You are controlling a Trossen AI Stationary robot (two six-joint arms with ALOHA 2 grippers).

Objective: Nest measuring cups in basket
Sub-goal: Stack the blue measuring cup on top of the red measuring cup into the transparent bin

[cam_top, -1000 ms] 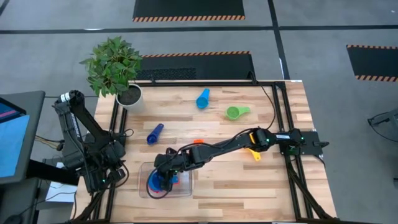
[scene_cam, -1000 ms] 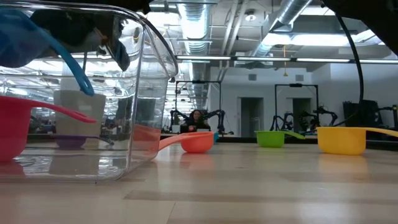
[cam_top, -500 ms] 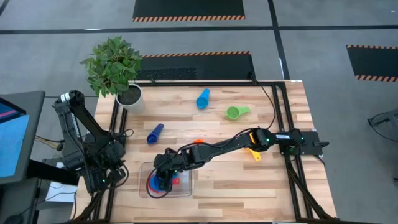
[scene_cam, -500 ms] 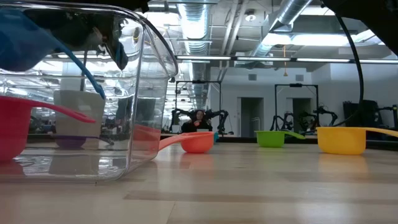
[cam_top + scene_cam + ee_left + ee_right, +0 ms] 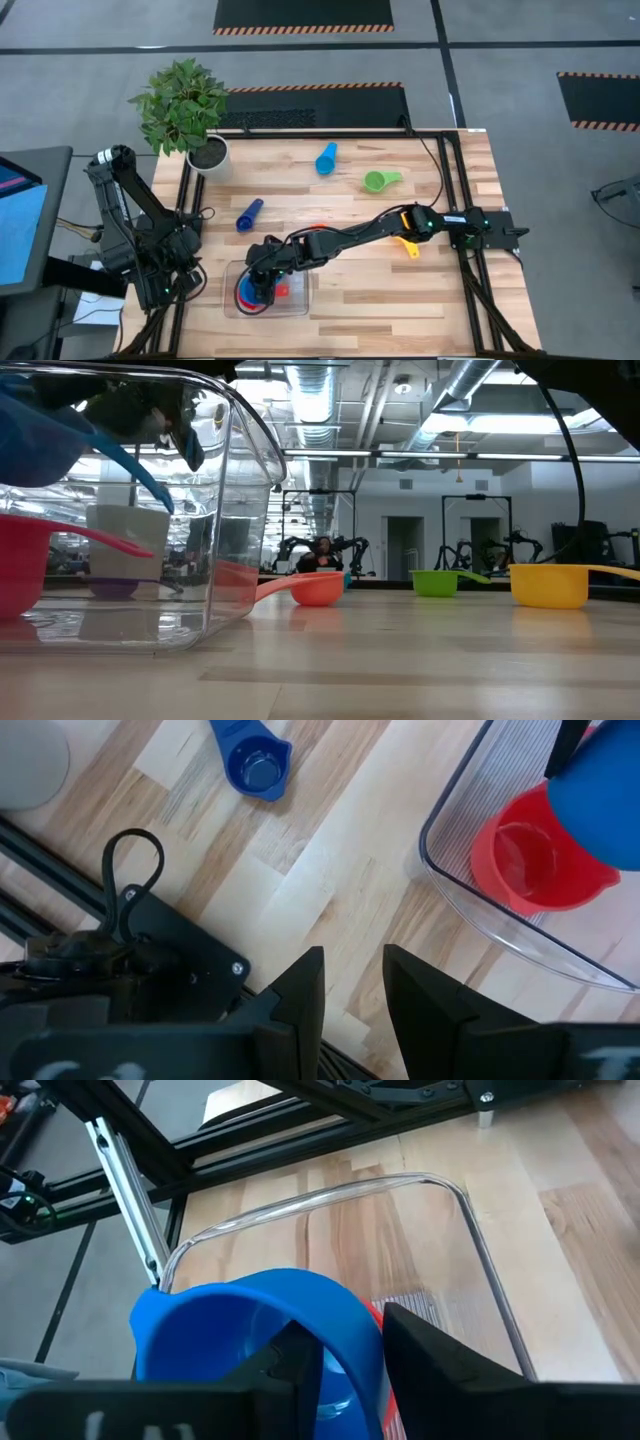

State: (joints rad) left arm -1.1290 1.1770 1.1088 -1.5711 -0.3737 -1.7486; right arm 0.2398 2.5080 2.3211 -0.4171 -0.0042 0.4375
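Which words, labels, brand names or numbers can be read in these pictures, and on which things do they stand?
None can be read. The cups and the basket show no print. The striped floor mats carry only a pattern, no letters. The screen at the left edge is too small to read.

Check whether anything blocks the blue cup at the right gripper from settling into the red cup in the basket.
Nothing visible does. The blue cup sits at the right gripper directly over the red cup inside the basket; no other cup lies between them.
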